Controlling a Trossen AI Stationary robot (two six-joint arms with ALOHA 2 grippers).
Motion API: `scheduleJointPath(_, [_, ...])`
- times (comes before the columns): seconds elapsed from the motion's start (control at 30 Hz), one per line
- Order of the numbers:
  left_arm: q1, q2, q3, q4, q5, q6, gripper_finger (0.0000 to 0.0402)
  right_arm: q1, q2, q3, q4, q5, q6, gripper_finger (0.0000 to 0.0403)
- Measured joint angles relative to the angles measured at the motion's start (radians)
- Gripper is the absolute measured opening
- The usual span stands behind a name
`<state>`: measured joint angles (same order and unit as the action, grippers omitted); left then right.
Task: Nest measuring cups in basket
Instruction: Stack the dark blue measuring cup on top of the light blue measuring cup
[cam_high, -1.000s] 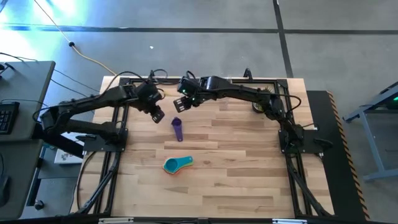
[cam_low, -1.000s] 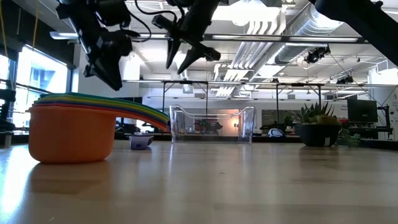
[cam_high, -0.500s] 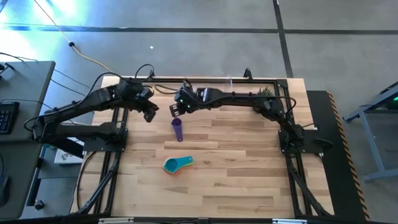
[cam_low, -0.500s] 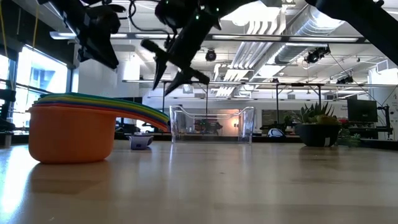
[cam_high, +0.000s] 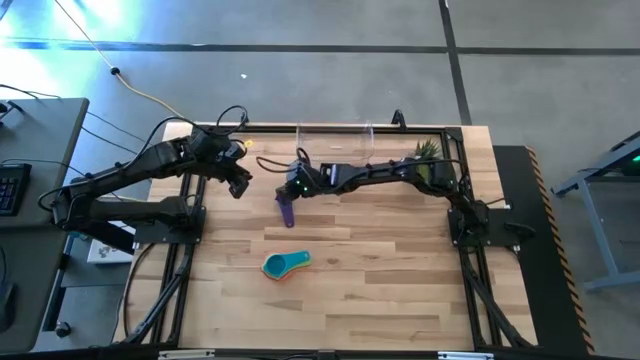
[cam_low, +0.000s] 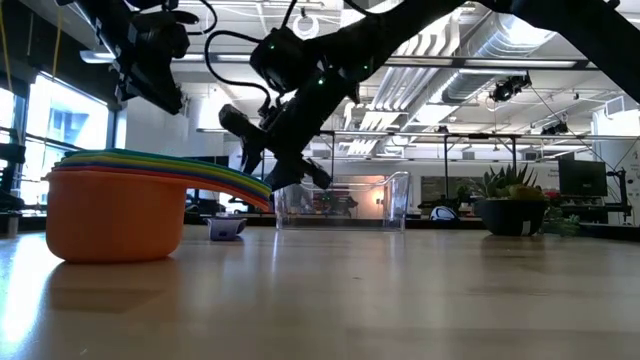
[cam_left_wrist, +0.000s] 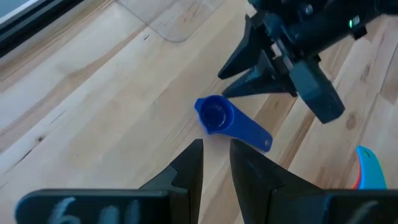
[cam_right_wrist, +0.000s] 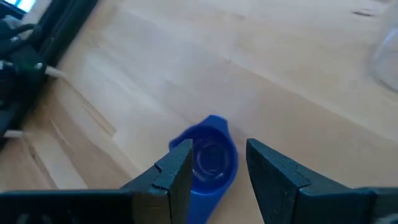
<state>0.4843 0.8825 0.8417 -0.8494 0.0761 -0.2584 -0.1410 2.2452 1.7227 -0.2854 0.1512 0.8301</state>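
A small blue cup stands on its base on the wooden table, handle toward the near edge. My right gripper hovers open just above it, pointing down at a slant, one finger on each side of the bowl without touching it. My left gripper hangs to the left of the cup, raised off the table, open by a narrow gap with nothing between its fingers. A nested stack of measuring cups, orange outermost and teal innermost, sits nearer the front. The clear basket stands at the far edge.
A small potted green plant stands at the far right, beside the basket. Black frame rails run along the table's left and right sides. Bare wood lies between the blue cup and the basket.
My right gripper has come down from high near the basket toward the blue cup, tipping as it sank, and now stands just above it, still open. My left gripper has drawn back a little, upward and toward the table's left edge. The cups have stayed put.
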Motion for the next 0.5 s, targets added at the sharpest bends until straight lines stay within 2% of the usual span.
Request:
scheduleJointPath(0.23, [0.000, 0.001, 0.000, 0.004, -0.002, 0.000, 0.0072, 0.021, 0.000, 0.008, 0.023, 0.038, -0.073, 0.0141])
scheduleJointPath(0.5, [0.000, 0.001, 0.000, 0.004, -0.008, 0.000, 0.0072, 0.018, 0.000, 0.201, -0.085, 0.112, -0.258, 0.0141])
